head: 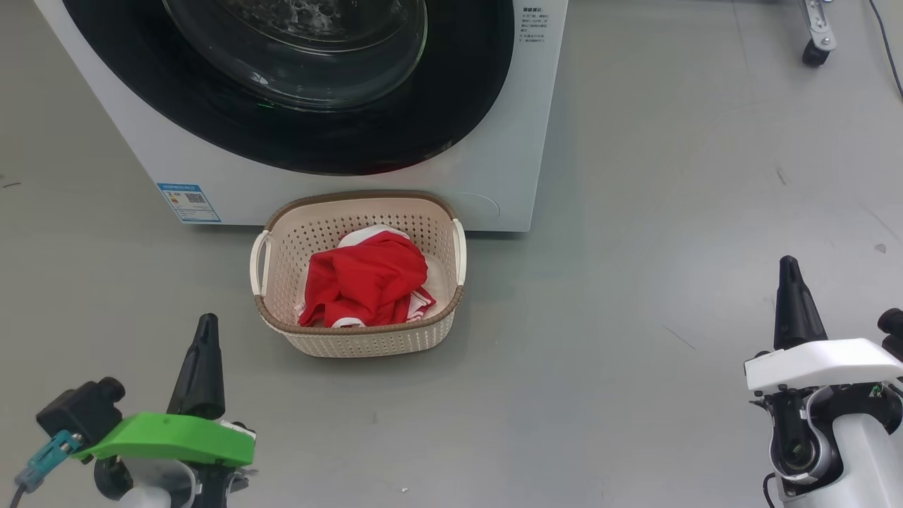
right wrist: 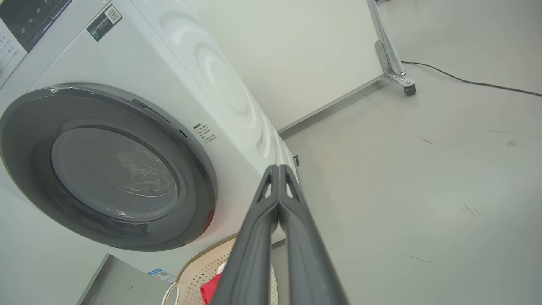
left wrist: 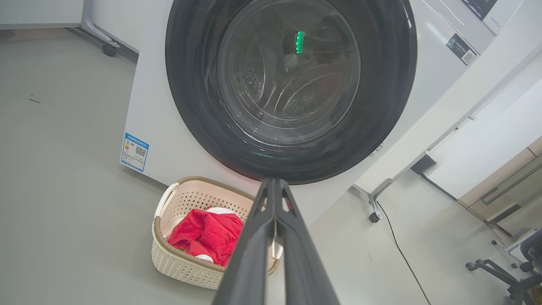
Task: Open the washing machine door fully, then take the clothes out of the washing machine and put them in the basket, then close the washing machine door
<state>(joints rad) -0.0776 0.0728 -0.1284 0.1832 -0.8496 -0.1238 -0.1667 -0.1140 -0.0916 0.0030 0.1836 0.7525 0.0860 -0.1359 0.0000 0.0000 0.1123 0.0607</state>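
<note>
on the grey floor (head: 635, 282), just before the washing machine (head: 508, 176), sits the basket (head: 367, 342), close against its front; cannot tell if they touch. the clothes (head: 363, 282), red with white trim, lie bunched inside it. the washing machine door (head: 423, 141) sits flush, closed. blue sticker (head: 188, 202) with qr code low on the front, print too small to read. small text block (head: 536, 28) beside the door, unreadable too. my left gripper (head: 207, 326) and right gripper (head: 788, 267) flank the basket, well apart from it, fingers pressed together, holding nothing.
</note>
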